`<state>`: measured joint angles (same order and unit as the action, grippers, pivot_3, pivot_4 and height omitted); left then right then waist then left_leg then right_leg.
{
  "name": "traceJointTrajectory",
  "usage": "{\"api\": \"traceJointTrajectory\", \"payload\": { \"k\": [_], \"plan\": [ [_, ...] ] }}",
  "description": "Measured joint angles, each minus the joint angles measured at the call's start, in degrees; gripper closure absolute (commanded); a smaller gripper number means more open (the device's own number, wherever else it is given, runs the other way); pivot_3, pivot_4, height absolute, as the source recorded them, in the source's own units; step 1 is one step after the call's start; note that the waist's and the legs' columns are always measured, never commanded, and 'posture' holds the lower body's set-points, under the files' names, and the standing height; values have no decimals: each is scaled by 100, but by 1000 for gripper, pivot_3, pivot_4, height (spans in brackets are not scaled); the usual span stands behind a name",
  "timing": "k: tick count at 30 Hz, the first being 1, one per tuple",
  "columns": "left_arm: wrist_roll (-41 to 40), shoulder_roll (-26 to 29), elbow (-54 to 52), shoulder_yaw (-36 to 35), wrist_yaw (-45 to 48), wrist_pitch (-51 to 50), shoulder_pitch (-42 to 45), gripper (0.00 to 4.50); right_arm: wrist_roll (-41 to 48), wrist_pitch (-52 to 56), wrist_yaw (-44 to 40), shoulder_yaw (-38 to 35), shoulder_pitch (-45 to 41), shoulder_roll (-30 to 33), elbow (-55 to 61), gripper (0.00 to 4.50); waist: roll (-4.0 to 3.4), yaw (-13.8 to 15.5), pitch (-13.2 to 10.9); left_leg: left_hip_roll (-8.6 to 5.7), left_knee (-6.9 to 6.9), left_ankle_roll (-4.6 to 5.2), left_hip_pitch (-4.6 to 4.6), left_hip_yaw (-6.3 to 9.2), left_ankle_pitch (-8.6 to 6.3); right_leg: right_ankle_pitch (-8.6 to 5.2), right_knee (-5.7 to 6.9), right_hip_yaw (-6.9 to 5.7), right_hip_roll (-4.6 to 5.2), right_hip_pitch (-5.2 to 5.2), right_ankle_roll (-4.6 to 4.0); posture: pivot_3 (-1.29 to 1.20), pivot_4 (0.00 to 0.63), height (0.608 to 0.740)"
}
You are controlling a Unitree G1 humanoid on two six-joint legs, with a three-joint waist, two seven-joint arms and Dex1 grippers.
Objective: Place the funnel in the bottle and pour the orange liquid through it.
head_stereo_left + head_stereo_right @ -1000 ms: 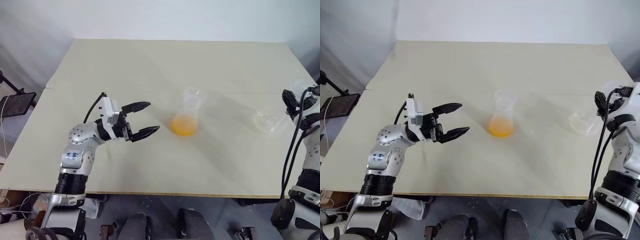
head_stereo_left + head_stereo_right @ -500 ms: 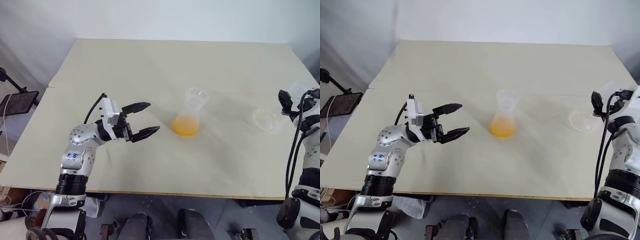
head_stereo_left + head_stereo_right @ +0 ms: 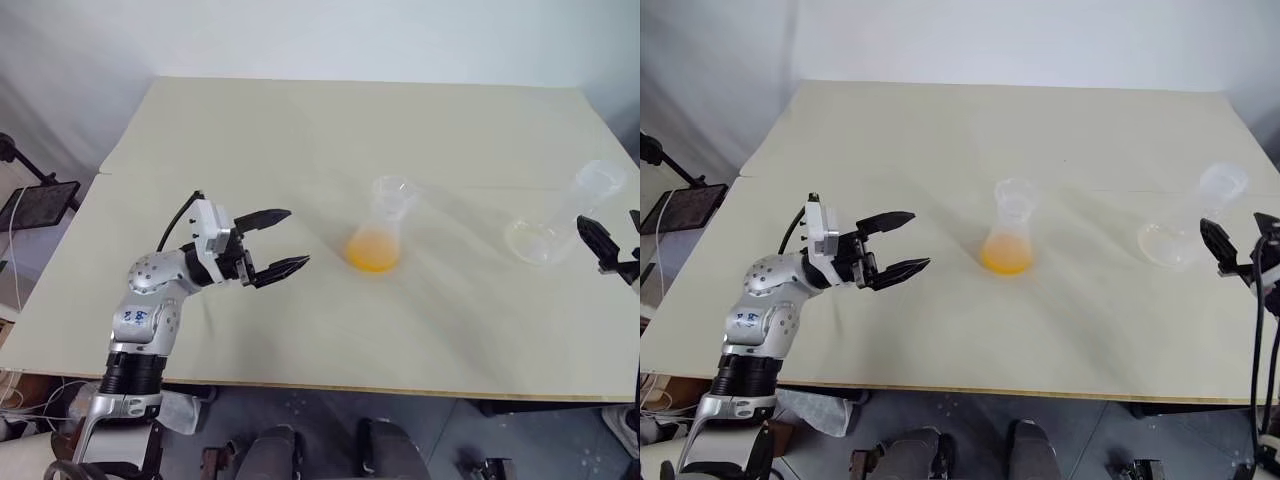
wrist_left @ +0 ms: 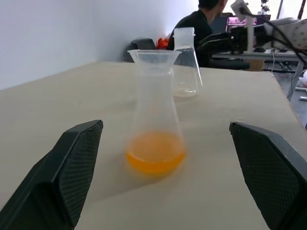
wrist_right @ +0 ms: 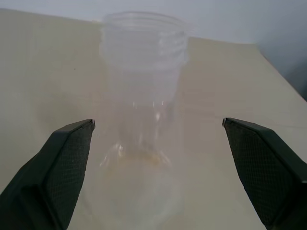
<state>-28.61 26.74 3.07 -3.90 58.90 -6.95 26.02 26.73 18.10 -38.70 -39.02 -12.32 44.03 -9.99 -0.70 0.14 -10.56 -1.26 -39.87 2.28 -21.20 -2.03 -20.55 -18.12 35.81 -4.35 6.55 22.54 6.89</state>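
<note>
In the middle of the table stands a clear conical flask (image 3: 378,235) holding the orange liquid (image 4: 154,153). The funnel (image 4: 154,56) sits in this flask's mouth. The bottle (image 3: 560,225), milky with a wide threaded neck (image 5: 144,43), stands upright near the table's right edge with only a faint orange trace at its bottom. My right gripper (image 3: 1240,240) is open just short of the bottle, its fingers apart from it on either side. My left gripper (image 3: 296,238) is open and empty, pointing at the clear flask from the left with a gap between them.
The beige table (image 3: 300,130) has a seam running across its middle and its front edge lies close to me. A black stand with a tablet (image 3: 35,205) is off the table's left side. A seated person (image 4: 196,28) shows beyond the table in the left wrist view.
My right gripper has opened, let go of the bottle and drawn back toward the table's right edge. The bottle stays standing. The left gripper has hardly moved.
</note>
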Motion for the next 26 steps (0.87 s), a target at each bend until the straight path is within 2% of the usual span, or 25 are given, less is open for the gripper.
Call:
{"api": "traceJointTrajectory", "payload": {
  "k": [8, 11, 13, 16, 20, 26],
  "plan": [
    [-8, 313, -4, -210, -1, -60, -276, 0, 488, -105, -932, -278, 1132, 106, 661, 25, 0, 0, 0, 4, -1, 0, 6, 2, 0, 0, -5, 18, 3, -6, 0, 0, 150, 740],
    [-13, 570, -87, -288, 16, -182, -536, 0, 827, -122, -1437, -240, 1629, 47, 1314, 25, 0, -4, 0, 10, 7, -4, 9, 9, -2, 0, -5, 30, 2, -6, 0, 0, 150, 740],
    [-12, 854, -117, -293, 65, -422, -797, 0, 1290, -4, -1607, -174, 1788, -232, 1910, 25, 1, -32, 0, 15, 12, -5, 13, 8, -3, 0, -9, 35, 0, -7, -1, 0, 150, 740],
    [19, 1043, -238, -350, 78, -447, -1106, 0, 1485, 48, -2107, 493, 2072, -194, 2647, 25, 1, -20, 0, 13, 11, -4, 16, 8, -3, 0, -10, 42, 3, -8, -1, 0, 150, 740],
    [91, 1047, -250, -478, 11, -297, -1142, 0, 874, -765, -2954, 1517, 2229, -144, 2941, 25, 3, 87, 0, 2, 5, 1, 11, 11, -6, 0, -19, 43, 10, -10, 0, 0, 150, 740],
    [237, 1047, -313, -507, -76, -65, -1281, 0, 666, -1278, -3087, 1620, 2196, -177, 2574, 25, 3, 120, 0, -2, 1, 5, 10, 13, -9, 4, -19, 41, 12, -11, 6, 0, 150, 740]
  ]
}}
